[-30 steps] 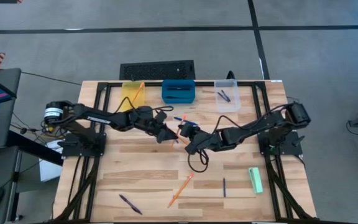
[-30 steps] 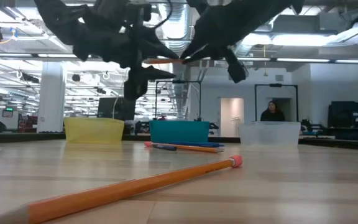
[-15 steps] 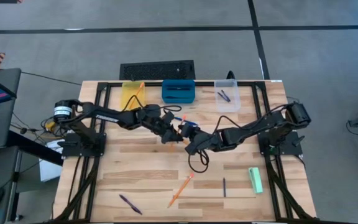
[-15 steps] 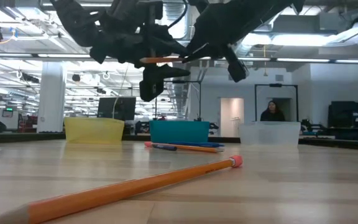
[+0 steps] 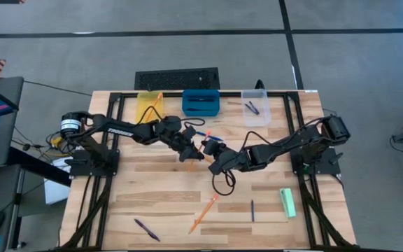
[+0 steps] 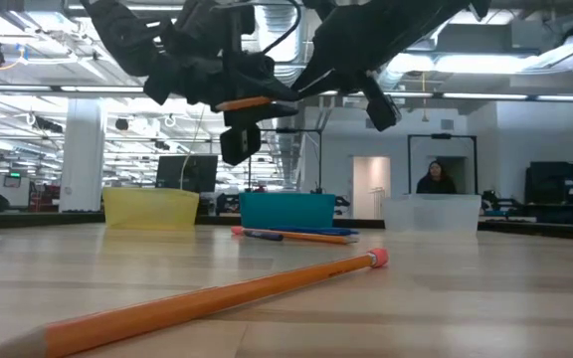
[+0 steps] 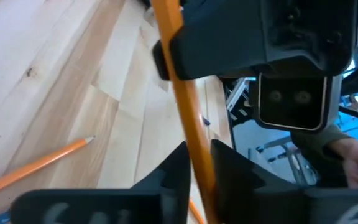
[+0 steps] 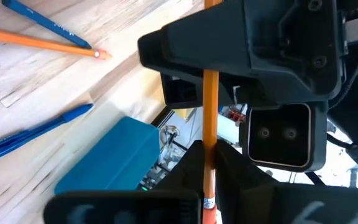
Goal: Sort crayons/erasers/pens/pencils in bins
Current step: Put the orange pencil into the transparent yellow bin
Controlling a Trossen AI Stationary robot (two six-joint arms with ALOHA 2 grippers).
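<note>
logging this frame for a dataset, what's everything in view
bins: 3, yellow, blue, clear, in a row along the far edge
pencils: 4, orange; held pencil in the air mid-table, one in the yellow bin, one lying in front of the blue bin, one near the front edge
pens: 2 blue beside the pencil by the blue bin; 2 dark near the front edge; dark ones in the clear bin
eraser: 1, mint green, front right
keyboard: 1, black, beyond the bins
people: 2, one far back in the room, one close by, arm and hand in view
left gripper, right gripper: both shut on the held pencil
</note>
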